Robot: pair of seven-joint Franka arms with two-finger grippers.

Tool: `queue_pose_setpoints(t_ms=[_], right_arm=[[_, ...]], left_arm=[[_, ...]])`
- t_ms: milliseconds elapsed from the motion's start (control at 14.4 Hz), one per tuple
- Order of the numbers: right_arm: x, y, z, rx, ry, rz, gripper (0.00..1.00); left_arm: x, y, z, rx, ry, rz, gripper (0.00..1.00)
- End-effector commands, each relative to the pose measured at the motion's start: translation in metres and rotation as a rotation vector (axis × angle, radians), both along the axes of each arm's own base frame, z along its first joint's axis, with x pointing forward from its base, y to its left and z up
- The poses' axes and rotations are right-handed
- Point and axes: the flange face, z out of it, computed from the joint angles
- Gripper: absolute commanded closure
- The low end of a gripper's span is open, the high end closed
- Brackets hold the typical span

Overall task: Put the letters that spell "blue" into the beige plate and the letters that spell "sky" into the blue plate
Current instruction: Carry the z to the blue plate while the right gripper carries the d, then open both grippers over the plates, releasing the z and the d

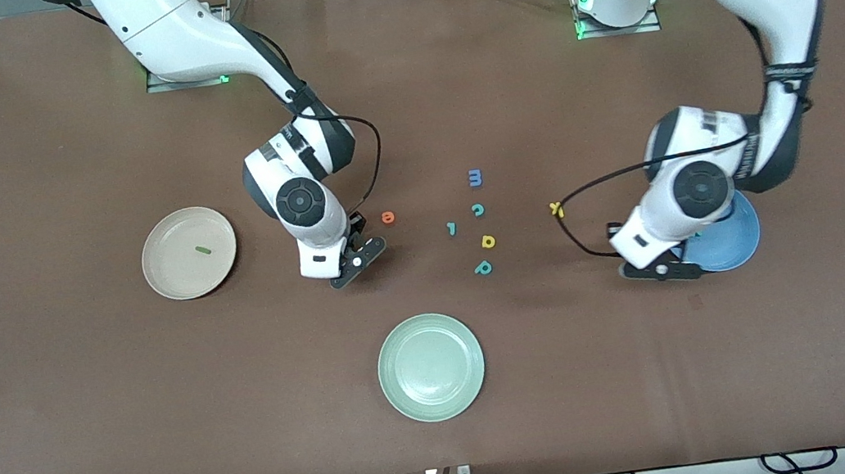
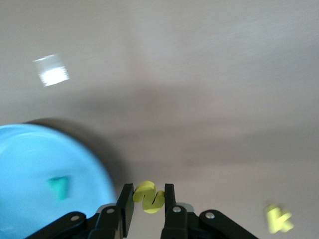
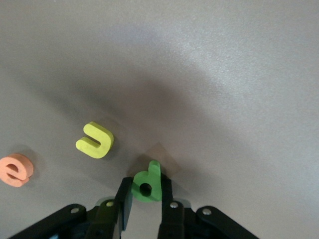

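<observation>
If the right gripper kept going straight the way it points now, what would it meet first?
Probably just the bare table. The right gripper, shut on the green b, points at empty brown surface; the yellow u and orange e lie off to one side.

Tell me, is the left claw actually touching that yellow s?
Touching. The left wrist view shows the left gripper with both fingers pressed against the sides of the yellow s, no gap showing, beside the blue plate.

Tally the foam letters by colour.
Yellow: 4 (a, k, s, u)
Teal: 4 (c, l, p, y)
Green: 2 (b, bar)
Orange: 1 (e)
Blue: 1 (m)
Total: 12
</observation>
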Motion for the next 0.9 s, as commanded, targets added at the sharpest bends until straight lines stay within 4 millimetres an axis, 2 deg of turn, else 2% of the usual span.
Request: queue_pose_setpoints(t_ms=[0, 70, 209, 348, 487, 556, 695, 765, 835], right_arm=[[0.014, -0.010, 0.016, 0.018, -0.013, -0.023, 0.91], [0.024, -0.025, 0.029, 0.025, -0.021, -0.053, 0.91], [0.042, -0.068, 0.052, 0.009, 0.011, -0.124, 0.90], [0.058, -0.125, 0.069, -0.014, 0.062, -0.197, 0.90], [0.069, -0.190, 0.071, -0.036, 0.133, -0.263, 0.90], [0.070, -0.219, 0.068, -0.044, 0.164, -0.301, 0.90], [0.062, -0.268, 0.064, -0.055, 0.208, -0.372, 0.90], [0.053, -0.284, 0.059, -0.061, 0.233, -0.395, 0.89], [0.043, -0.299, 0.053, -0.066, 0.256, -0.418, 0.87]], left_arm=[[-0.002, 0.065, -0.005, 0.000, 0.075, -0.052, 0.91], [-0.006, 0.077, -0.008, -0.009, 0.095, -0.080, 0.91], [-0.015, 0.118, -0.015, -0.019, 0.121, -0.062, 0.91], [-0.028, 0.153, -0.034, -0.043, 0.149, -0.059, 0.91], [-0.041, 0.159, -0.048, -0.056, 0.151, -0.069, 0.89], [-0.044, 0.159, -0.052, -0.058, 0.150, -0.070, 0.83], [-0.044, 0.158, -0.054, -0.060, 0.143, -0.070, 0.38], [-0.043, 0.155, -0.051, -0.060, 0.140, -0.075, 0.00], [-0.041, 0.146, -0.047, -0.066, 0.136, -0.091, 0.00]])
